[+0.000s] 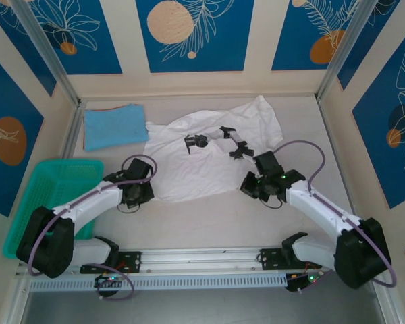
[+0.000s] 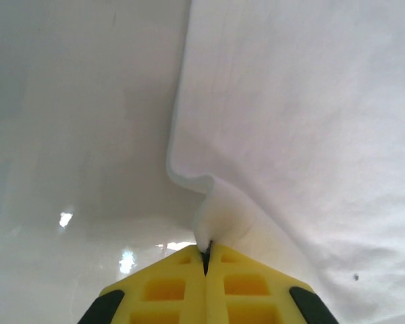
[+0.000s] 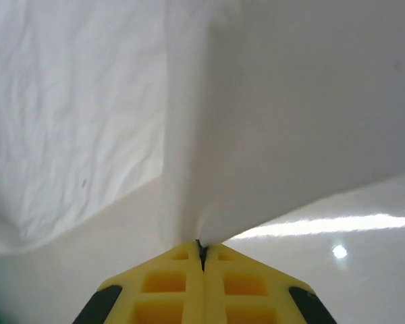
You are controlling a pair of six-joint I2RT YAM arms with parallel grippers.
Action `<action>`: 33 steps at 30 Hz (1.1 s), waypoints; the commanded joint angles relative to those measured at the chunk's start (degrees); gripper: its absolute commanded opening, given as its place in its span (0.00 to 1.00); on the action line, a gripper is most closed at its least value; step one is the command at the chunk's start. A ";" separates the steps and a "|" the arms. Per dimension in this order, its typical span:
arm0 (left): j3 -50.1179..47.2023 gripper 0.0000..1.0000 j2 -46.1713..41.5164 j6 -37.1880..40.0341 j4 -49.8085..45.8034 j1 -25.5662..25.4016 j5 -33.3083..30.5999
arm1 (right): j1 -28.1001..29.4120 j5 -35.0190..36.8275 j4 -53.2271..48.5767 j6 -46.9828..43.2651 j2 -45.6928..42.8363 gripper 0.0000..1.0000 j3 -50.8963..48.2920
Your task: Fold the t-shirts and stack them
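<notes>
On table, white t-shirt, black print unreadable

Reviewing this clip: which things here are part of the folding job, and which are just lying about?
Part of the job:
white t-shirt, spread mid-table, its near edge pinched by the left claw and the right claw
light-blue t-shirt, folded, far left

Lying about:
teal mesh basket, at the table's left edge

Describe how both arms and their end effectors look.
The left arm and right arm have white links, black joints and looping purple cables, with small green lights. The left end effector and right end effector are yellow, with square recesses and black side pieces.
</notes>
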 commanded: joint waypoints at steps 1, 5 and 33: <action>1.09 0.00 -0.37 1.75 -1.64 0.42 -2.92 | 6.64 5.42 -4.80 10.55 -1.03 0.30 -2.86; 0.91 0.00 0.79 2.03 -1.22 0.51 -2.88 | 7.68 6.98 -7.63 9.05 1.02 0.37 -1.42; -1.81 0.02 0.96 3.32 2.29 0.60 -1.70 | -30.51 1.31 -1.73 -9.22 5.59 0.28 -6.64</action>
